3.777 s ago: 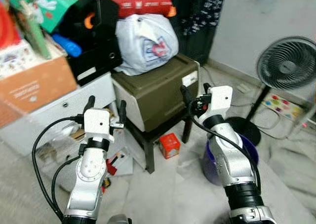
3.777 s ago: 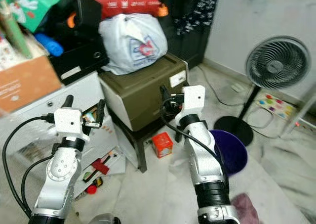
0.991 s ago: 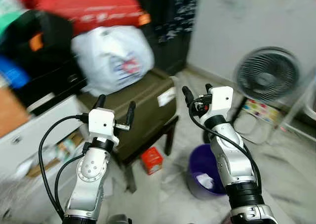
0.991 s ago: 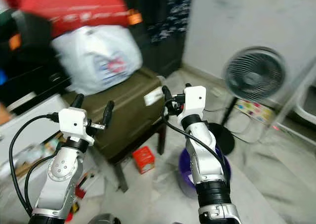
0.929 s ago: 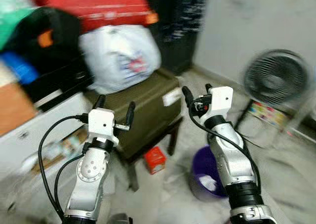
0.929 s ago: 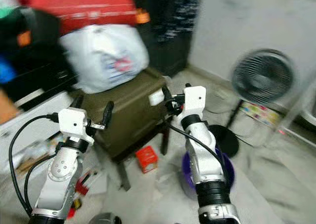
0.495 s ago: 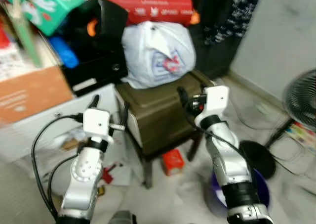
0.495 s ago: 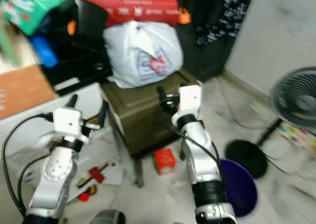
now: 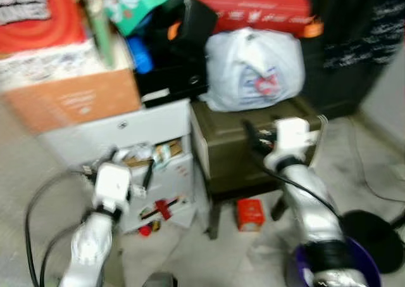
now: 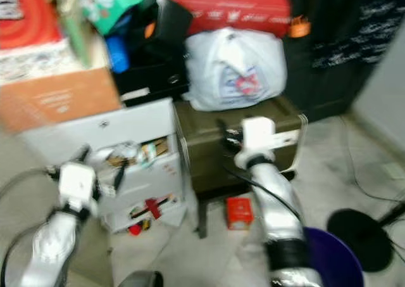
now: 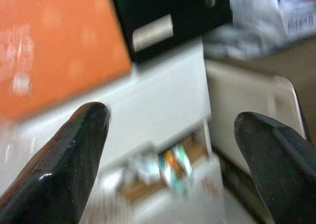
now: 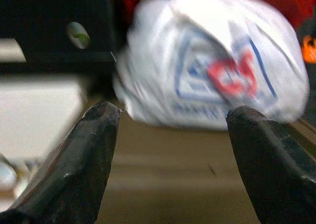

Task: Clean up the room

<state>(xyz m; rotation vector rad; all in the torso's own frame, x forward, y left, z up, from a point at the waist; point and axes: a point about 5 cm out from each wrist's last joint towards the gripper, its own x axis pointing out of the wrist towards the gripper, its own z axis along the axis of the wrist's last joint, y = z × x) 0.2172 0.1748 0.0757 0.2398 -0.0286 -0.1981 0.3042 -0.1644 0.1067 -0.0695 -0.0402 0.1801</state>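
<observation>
The camera has swung toward the robot's left since a moment ago: the fan's head has gone out of the picture and the white drawer unit (image 9: pixel 126 135) has come nearer the middle.

Both hands are raised in front of the robot, holding nothing, fingers spread wide. The left hand (image 9: pixel 130 173) is before the drawer unit, with an open drawer full of small clutter just behind it. On the floor below and beyond it lie some red items (image 9: pixel 158 210). The right hand (image 9: pixel 259 140) is before the olive case (image 9: pixel 253 147). A small red box (image 9: pixel 250 213) lies on the floor under that hand, and a purple bucket (image 9: pixel 364 268) is nearer, at its right. Past the right hand a white plastic bag (image 12: pixel 217 66) sits on the case. The picture is blurred.
</observation>
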